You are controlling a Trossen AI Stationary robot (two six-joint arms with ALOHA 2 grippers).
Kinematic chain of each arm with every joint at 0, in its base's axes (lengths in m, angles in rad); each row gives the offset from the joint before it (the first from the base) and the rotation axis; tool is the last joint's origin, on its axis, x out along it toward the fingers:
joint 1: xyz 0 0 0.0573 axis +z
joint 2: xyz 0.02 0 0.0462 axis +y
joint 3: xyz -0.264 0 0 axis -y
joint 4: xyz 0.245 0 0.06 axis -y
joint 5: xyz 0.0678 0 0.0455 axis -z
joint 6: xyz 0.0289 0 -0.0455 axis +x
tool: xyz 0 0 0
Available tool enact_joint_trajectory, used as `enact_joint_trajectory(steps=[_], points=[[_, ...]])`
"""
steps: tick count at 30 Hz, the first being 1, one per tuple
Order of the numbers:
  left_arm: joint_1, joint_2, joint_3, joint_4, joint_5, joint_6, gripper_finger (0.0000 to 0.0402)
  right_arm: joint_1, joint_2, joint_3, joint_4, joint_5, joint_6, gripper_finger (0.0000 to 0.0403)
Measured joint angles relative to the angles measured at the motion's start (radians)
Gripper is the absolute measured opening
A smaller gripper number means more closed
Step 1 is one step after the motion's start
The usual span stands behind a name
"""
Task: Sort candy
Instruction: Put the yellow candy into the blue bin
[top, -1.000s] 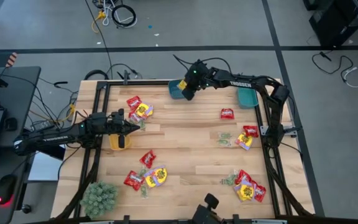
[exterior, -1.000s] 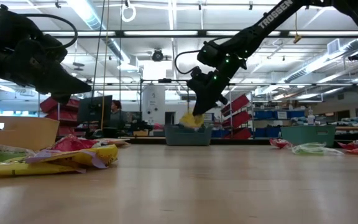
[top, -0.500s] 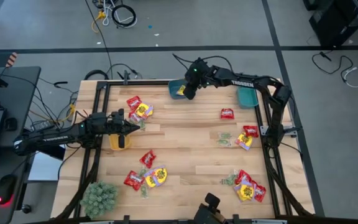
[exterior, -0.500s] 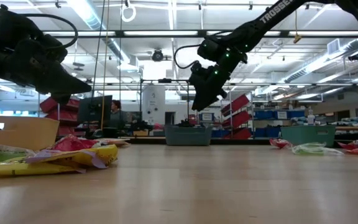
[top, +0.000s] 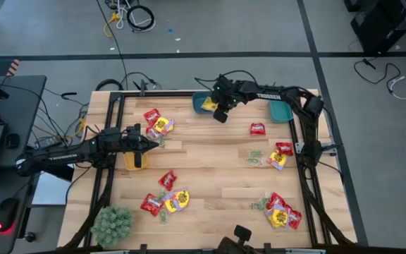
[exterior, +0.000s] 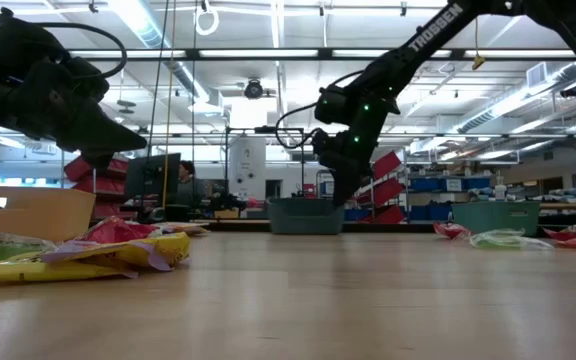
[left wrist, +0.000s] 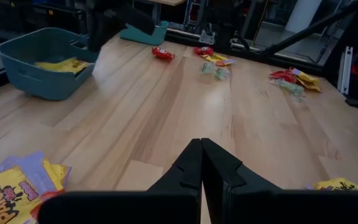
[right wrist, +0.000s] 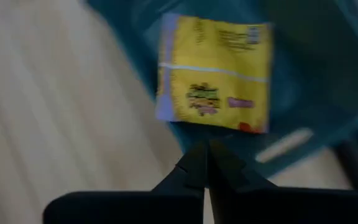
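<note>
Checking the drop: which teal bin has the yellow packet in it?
The teal bin at the table's back edge beside the right gripper; a yellow packet lies inside. The other teal bin, farther right, shows none.

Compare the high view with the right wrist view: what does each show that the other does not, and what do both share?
Only the high view shows the green fuzzy plant ball, the left hand, shut, and the scattered red candy packets. Only the right wrist view shows the print on the packet's face. Both show the yellow candy packet lying in the teal plastic bin, and the shut right hand.
</note>
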Motion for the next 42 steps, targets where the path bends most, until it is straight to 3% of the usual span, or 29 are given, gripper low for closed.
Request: enact_joint_trajectory(steps=[9,18,23,28,33,42], points=[[0.000,0.000,0.000,0.006,0.000,-0.001,0.0008,0.068,-0.008,0.000,-0.073,-0.036,-0.017,0.0001],[0.000,0.000,0.000,0.029,-0.004,-0.005,0.0008,0.130,-0.118,0.000,-0.062,-0.001,-0.020,0.0027],[0.000,0.034,0.059,-0.053,-0.095,-0.078,0.0008,0.185,-0.180,0.000,-0.063,0.002,0.016,0.0057],[0.000,0.159,0.162,-0.194,-0.170,-0.079,0.0008,0.254,-0.240,0.000,-0.062,0.062,0.014,0.0097],[0.000,0.330,0.258,-0.214,-0.176,-0.065,0.0020,0.300,-0.280,0.000,-0.070,0.119,0.014,0.0130],[0.000,0.656,0.433,-0.288,-0.179,0.028,0.0114,0.319,-0.280,-0.023,-0.098,0.133,0.021,0.0166]])
